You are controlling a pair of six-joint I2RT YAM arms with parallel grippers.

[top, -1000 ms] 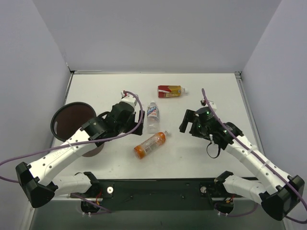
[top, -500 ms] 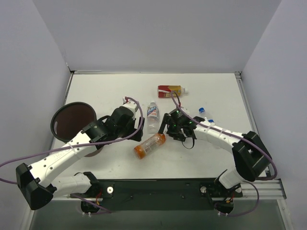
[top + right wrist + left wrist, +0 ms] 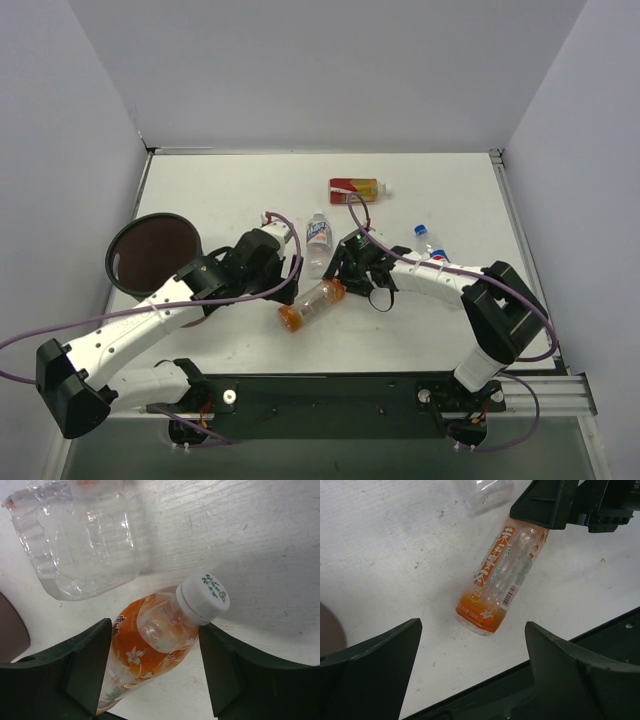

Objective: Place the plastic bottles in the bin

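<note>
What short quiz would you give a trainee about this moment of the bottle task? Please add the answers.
1. True or false: the orange bottle is already in the bin.
2. The right gripper, around the orange bottle's capped end, is: A shut on it; B open; C out of view.
3. How many bottles lie outside the bin?
Key: 1 false. 2 B. 3 four: the orange bottle, the clear bottle, the red-and-yellow-labelled bottle and the blue-capped bottle.
</note>
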